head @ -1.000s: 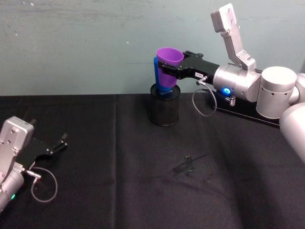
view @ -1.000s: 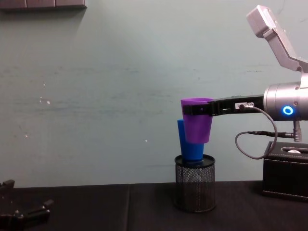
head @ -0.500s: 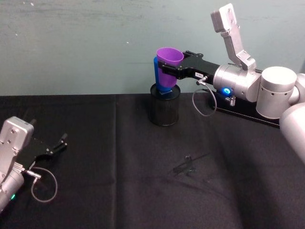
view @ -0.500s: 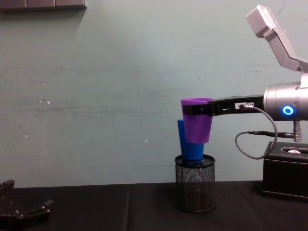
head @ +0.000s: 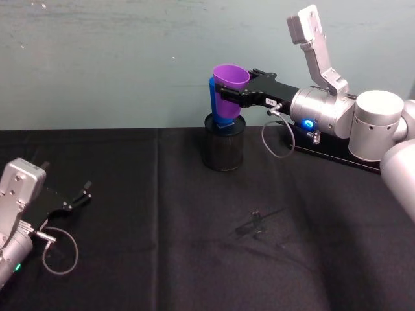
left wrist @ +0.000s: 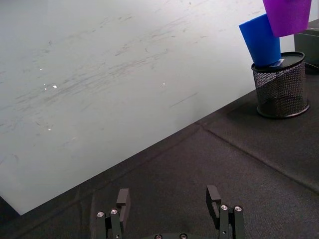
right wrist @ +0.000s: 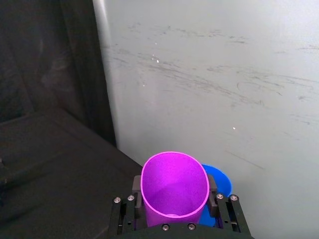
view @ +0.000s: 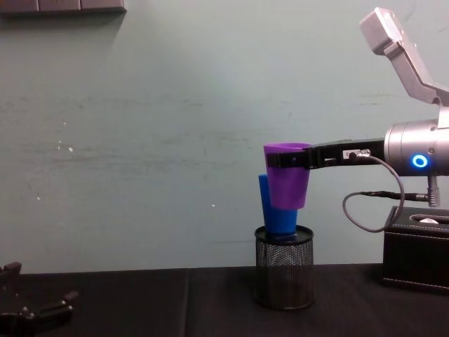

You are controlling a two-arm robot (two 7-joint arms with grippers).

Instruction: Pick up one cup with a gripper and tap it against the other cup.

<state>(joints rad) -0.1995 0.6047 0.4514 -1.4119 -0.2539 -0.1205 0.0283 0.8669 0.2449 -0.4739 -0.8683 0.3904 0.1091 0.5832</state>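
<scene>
Purple cup (view: 287, 191) in R pincer (view: 280, 161) | blue cup (view: 278, 219) part-hidden | L pincer (left wrist: 168, 194) parked left

- Table (head: 162, 246): set against the wall (head: 97, 65).
- Mesh pen holder (head: 224, 150): far centre of the table, near the wall.
- Tilted tumbler (head: 227, 116): standing on the pen holder, leaning to the left.
- Raised tumbler (head: 231, 78): in the air above the holder, close against the tilted tumbler's right side, clasped by the right gripper (head: 238, 89) reaching in from the right.
- Box (view: 417, 253): on the table, right of the holder.
- Left gripper (head: 76, 197): low at the table's near left, well apart, fingers spread.
</scene>
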